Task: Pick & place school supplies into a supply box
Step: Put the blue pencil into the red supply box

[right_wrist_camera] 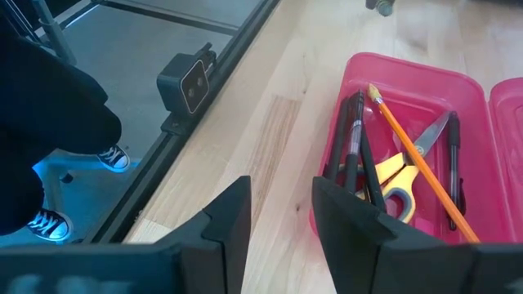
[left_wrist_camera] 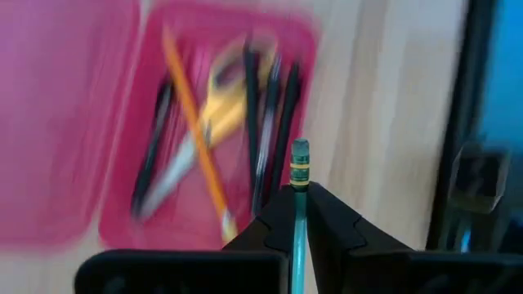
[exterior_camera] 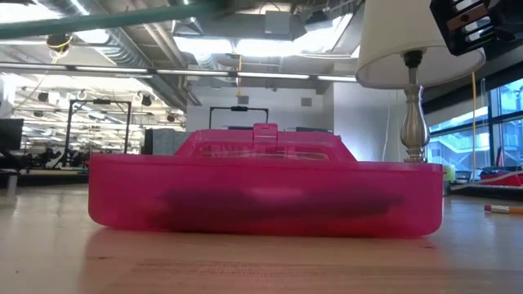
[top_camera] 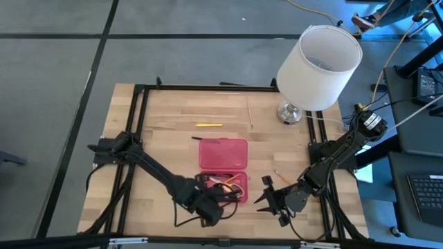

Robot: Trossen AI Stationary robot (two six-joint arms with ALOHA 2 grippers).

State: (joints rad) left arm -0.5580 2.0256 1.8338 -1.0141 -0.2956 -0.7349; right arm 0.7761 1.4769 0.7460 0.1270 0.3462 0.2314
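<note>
**Left end effector grips green pencil beside the supply box**

Left end effector (left_wrist_camera: 298,214): fingers closed tight on a green pencil (left_wrist_camera: 300,175), eraser end poking out past the tips. In the high view it sits at the supply box's (top_camera: 223,153) near edge, over the tray half w/ the supplies.

Supply box: pink-red, lid open flat, roughly mid-bench. Tray holds an orange pencil (right_wrist_camera: 417,167) lying diagonal, yellow-handled scissors (right_wrist_camera: 400,175), and several black pens (right_wrist_camera: 353,147) side by side. From the low view the box (exterior_camera: 261,192) fills the frame; dark shapes show through its wall.

Right end effector (right_wrist_camera: 282,214): fingers apart, nothing between them, hovering just beside the box's tray on the right-arm side; high view puts it (top_camera: 273,197) near the front bench edge.

Outward from the box: a yellow pencil (top_camera: 208,125) lies on the bench (top_camera: 166,149) beyond the lid, apart from it. One more pencil (top_camera: 281,177) lies right of the box, near the right arm. White-shaded lamp (top_camera: 315,69) stands at the far right corner, well apart from the box.
</note>
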